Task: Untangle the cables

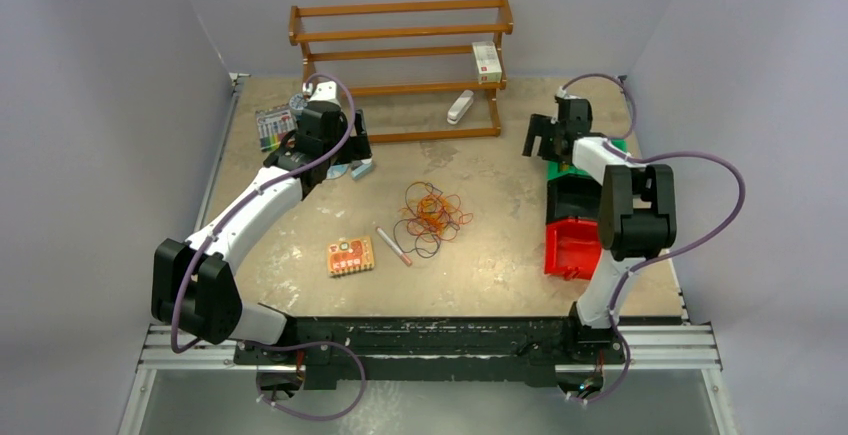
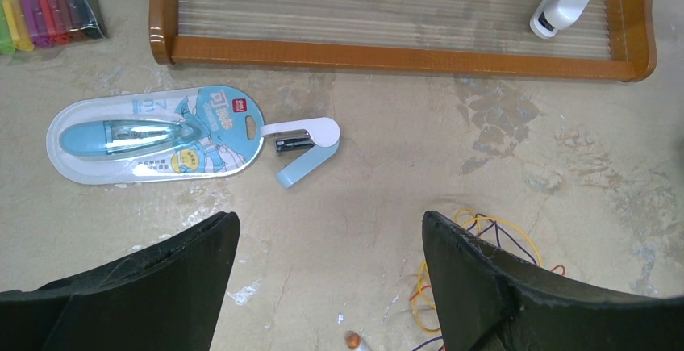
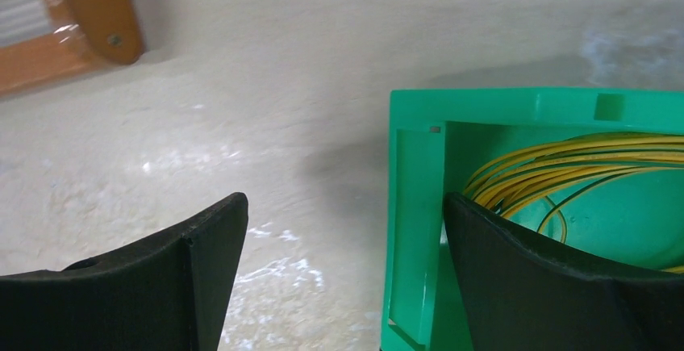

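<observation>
Surface (image 1: 500, 255), beige, worn.
- Wooden rack (image 1: 400, 31) at the far edge: white box (image 1: 487, 61) on a middle shelf, white stapler (image 1: 460, 107) on a lower one.
- Marker pack (image 1: 273, 127), far left.
- Blue blister pack (image 2: 153, 135), with a mini stapler (image 2: 306, 148) just beside it.
- Orange packet (image 1: 350, 256) and pen (image 1: 393, 245), centre.
- Green bin (image 3: 500, 105), black bin (image 1: 572, 200) and red bin (image 1: 570, 255), in a row on the right.

robot lab cell, grey partition walls (image 1: 100, 105), worn tabletop (image 1: 500, 245)

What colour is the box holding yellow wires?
Bright green box; the right wrist view shows it best.
</observation>
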Tool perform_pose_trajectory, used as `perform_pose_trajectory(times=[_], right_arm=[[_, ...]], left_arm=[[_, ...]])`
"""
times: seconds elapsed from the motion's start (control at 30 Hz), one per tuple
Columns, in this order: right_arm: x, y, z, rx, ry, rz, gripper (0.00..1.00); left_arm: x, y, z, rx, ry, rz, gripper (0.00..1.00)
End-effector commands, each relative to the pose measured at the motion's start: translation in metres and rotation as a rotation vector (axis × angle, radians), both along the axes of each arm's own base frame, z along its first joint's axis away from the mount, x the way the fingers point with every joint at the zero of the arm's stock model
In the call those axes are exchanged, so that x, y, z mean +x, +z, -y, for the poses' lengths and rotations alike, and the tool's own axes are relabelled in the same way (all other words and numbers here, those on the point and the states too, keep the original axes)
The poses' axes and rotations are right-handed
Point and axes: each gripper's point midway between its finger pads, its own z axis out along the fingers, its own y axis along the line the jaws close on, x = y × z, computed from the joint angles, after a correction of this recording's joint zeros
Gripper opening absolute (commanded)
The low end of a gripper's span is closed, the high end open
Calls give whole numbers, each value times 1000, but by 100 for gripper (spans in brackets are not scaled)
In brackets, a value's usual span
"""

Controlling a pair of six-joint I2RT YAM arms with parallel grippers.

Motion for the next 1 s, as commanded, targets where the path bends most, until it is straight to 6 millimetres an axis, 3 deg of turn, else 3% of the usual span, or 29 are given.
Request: perform_pose_trajectory(times=[0.0, 0.5, 0.97], right_arm=[[4, 22, -40, 11, 151, 60, 91], [-25, 29, -129, 68, 482, 62, 91], [-82, 26, -206, 133, 806, 9, 91]], left_arm=[[10, 28, 5, -23, -11, 78, 83], [9, 34, -6, 4, 37, 88, 83], [9, 37, -9, 3, 45, 95, 83]])
